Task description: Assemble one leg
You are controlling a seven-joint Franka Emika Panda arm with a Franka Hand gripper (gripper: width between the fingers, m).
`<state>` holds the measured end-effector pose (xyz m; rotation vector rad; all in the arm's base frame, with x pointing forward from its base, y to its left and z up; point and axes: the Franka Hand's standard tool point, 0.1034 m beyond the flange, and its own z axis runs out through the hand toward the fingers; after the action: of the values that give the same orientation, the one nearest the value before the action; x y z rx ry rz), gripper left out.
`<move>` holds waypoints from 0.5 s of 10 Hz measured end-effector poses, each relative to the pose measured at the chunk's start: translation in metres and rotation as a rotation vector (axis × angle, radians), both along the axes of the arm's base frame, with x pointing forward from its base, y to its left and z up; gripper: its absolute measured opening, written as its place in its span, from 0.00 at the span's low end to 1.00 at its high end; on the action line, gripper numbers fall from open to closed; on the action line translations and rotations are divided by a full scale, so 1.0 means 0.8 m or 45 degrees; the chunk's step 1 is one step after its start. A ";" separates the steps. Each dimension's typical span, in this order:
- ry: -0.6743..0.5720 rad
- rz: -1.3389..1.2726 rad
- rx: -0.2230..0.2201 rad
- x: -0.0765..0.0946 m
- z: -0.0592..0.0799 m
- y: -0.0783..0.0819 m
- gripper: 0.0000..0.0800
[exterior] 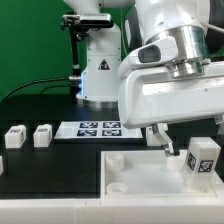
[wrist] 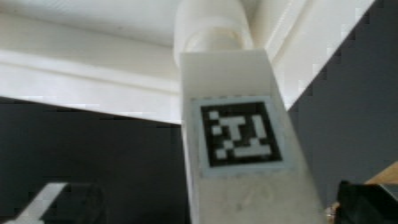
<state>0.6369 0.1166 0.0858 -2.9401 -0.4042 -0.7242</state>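
Observation:
A white leg with a black-and-white tag fills the middle of the wrist view, between my fingers. Its round end points at the large white board. My gripper is open: one finger stands well clear of the leg and the other is close beside it. In the exterior view my gripper hangs low over the large white board. A tagged leg is under the gripper, between its fingers.
Two more legs lie on the black table at the exterior view's left. The marker board lies behind the large white board. The arm's base stands at the back.

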 end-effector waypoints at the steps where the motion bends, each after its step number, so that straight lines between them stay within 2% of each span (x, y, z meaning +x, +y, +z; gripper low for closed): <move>1: 0.124 0.011 -0.001 -0.004 -0.001 0.006 0.81; 2: 0.219 0.000 0.002 -0.004 0.004 0.009 0.81; 3: 0.403 -0.005 -0.008 -0.011 0.003 0.010 0.81; 5: 0.609 -0.046 -0.030 -0.008 0.011 -0.011 0.81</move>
<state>0.6306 0.1081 0.0948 -3.0091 -0.3136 -0.0051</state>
